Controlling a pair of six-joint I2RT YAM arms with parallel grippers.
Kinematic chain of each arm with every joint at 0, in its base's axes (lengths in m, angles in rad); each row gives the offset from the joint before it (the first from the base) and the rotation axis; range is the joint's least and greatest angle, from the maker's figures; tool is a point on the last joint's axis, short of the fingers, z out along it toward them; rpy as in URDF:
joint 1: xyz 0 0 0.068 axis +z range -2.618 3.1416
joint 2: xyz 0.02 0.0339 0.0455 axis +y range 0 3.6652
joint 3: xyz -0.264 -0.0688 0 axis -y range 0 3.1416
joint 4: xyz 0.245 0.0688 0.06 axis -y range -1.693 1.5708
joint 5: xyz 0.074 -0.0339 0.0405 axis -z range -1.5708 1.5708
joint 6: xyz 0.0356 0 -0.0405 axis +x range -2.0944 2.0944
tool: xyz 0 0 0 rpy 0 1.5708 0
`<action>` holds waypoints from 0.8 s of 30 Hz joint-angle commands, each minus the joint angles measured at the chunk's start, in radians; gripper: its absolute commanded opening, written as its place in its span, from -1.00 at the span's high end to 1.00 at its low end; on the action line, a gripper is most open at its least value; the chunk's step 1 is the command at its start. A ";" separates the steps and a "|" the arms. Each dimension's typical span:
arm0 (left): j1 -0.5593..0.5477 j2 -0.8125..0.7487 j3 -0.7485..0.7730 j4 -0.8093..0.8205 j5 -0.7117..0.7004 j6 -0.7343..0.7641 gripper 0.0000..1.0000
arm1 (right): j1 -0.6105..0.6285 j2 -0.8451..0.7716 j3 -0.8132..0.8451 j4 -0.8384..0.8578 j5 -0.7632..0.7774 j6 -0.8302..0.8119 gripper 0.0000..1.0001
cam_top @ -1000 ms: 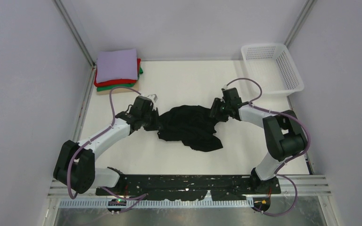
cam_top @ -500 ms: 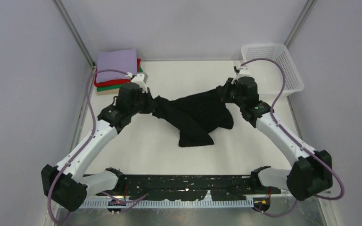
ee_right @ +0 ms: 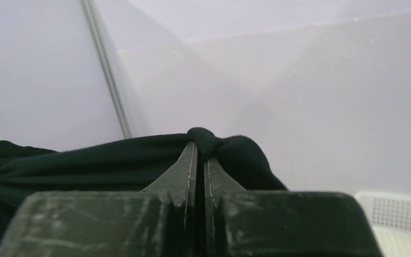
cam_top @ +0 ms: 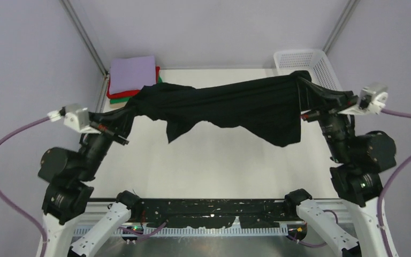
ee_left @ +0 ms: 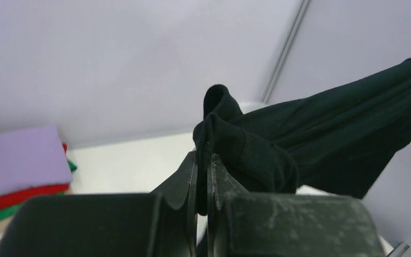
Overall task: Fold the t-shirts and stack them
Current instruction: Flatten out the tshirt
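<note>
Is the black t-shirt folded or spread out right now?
Spread, unfolded: the black cloth t-shirt hangs stretched in midair between the left end effector and the right end effector, each shut on one end.

Inscriptions, labels, brands, numbers, signs: none could be read in any view. The black t-shirt (cam_top: 230,104), the folded stack (cam_top: 132,75) at the far left and the white mesh basket (cam_top: 326,69) at the far right showed plain surfaces as far as could be told. Pale specks on the dark base plate (cam_top: 214,206) at the near edge were too small to read.
</note>
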 commanded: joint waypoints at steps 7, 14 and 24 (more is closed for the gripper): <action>0.006 -0.142 -0.025 0.084 -0.047 0.033 1.00 | -0.004 -0.142 0.079 -0.095 -0.113 -0.015 0.90; 0.006 -0.015 -0.227 0.114 -0.291 -0.055 1.00 | -0.004 -0.122 -0.133 -0.137 0.093 0.069 0.89; 0.312 0.665 -0.271 0.084 -0.128 -0.245 0.81 | -0.005 0.539 -0.234 -0.088 0.088 0.117 0.36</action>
